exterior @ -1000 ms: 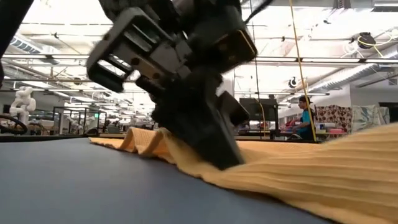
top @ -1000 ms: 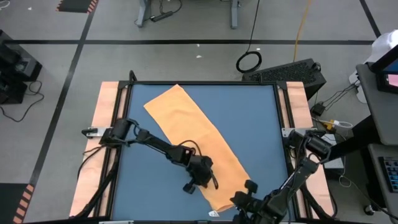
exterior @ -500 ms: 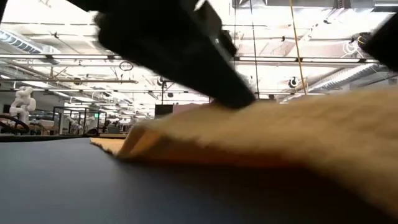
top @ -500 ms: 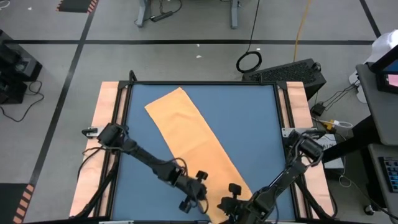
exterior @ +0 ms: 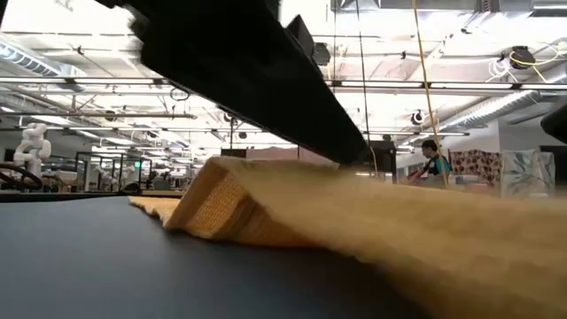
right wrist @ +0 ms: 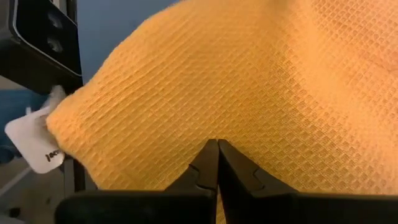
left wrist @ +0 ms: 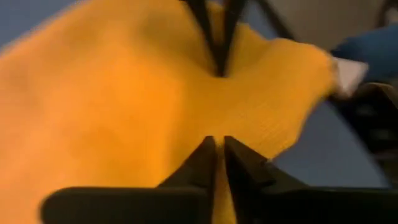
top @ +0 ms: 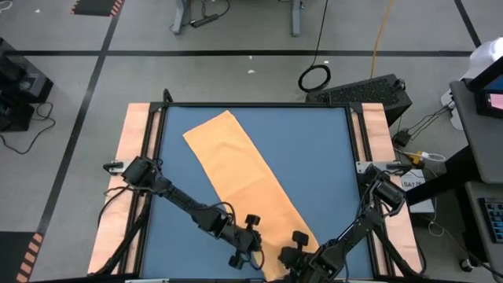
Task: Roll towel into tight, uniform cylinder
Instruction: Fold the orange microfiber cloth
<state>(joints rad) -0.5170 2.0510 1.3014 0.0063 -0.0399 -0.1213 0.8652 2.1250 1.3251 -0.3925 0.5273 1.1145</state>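
Pinching the towel (top: 247,177) at its near end, left tool (top: 250,250) and right tool (top: 292,253) sit side by side.

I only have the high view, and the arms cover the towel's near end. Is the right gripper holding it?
Observer: Yes. The right wrist view shows the right gripper with its jaws shut on the towel.
Operator: Is the cloth lying flat?
Observer: No. In the low view it rises off the table in a ridge.
Operator: And the left gripper?
Observer: Its wrist view puts the left gripper at the towel too, facing the right gripper across the cloth.
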